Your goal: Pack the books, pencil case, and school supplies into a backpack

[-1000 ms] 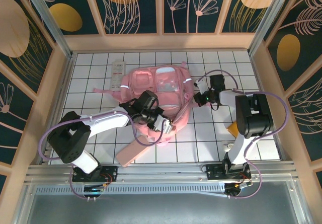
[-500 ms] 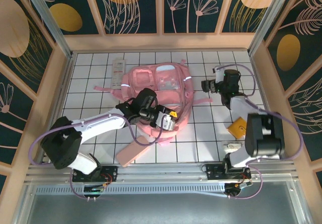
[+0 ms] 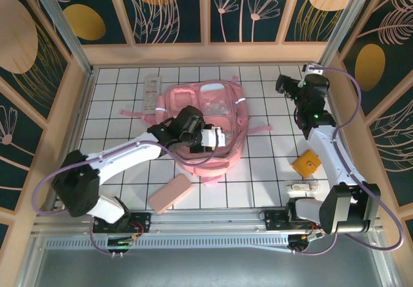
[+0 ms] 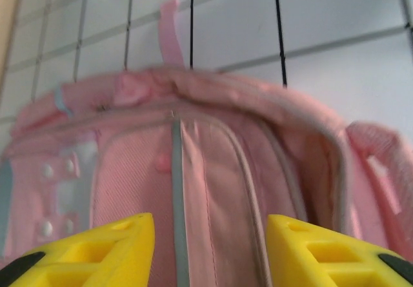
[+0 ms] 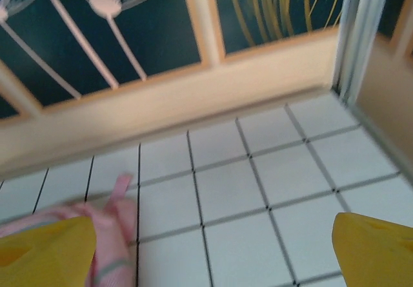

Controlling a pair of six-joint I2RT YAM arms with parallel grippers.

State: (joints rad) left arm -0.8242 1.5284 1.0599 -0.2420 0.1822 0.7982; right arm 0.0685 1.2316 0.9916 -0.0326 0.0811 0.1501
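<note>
Two empty tools: left tool (image 4: 210, 245) half-open over the backpack (image 3: 222, 100), right tool (image 5: 213, 248) wide.

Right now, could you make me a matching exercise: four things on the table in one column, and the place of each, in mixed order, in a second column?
Things
1. backpack
2. pencil case
3. orange square item
4. clear packet

Places
A. near side, in front of the backpack
B. far side, just left of the backpack
C. middle of the table
D. right side, apart from the backpack

Pairs: 1-C, 2-A, 3-D, 4-B
</note>
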